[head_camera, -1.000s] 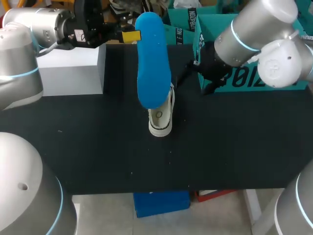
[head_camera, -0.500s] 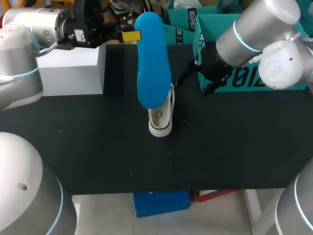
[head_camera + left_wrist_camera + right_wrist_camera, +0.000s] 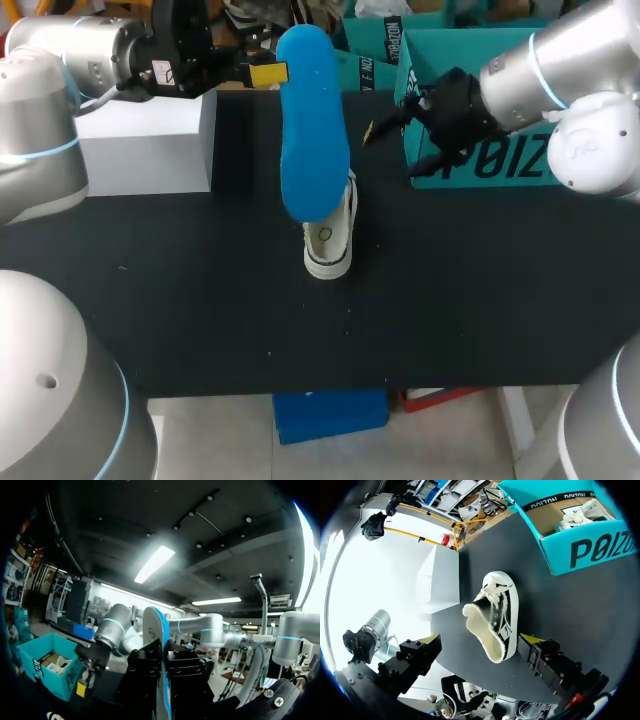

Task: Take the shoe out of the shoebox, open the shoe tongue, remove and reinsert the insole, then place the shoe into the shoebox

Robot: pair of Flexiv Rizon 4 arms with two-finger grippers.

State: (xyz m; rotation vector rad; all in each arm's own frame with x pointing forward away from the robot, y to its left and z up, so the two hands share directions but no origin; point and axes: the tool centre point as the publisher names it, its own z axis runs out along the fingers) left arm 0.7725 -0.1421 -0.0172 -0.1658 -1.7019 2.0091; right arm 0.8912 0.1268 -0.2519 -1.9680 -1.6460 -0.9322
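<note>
Left gripper (image 3: 272, 72) was clamped on the upper end of the blue insole (image 3: 312, 130) in the head view, holding it up on end above the table (image 3: 200, 300), lower end hanging over the shoe (image 3: 330, 240). The shoe sat mid-table and outside the teal shoebox (image 3: 500, 165), its toe end hidden behind the insole. Right gripper (image 3: 400, 130) hung near the shoebox's front corner, off the shoe, holding nothing. Step judged: insole out, reinsertion next. A white block (image 3: 150, 140) sat at the far left, well apart from the shoe. In the left wrist view, the left gripper (image 3: 162, 675) had both fingers pressed on the insole (image 3: 151, 630) from two sides, seen edge-on; the shoebox (image 3: 45, 665) showed beyond it. In the right wrist view, the right gripper (image 3: 480, 642) had its fingers spread wide, with the shoe (image 3: 495, 612) ahead of them and untouched, fleecy collar toward the camera; upright or tipped, could not tell. The shoebox (image 3: 580, 550) lay beyond it with a second shoe (image 3: 580, 515) inside. Next move likely called for steadying the shoe, keeping the tongue back, then feeding the insole in toe-first. The laces and collar could snag it, and the second shoe left less room in the shoebox.
</note>
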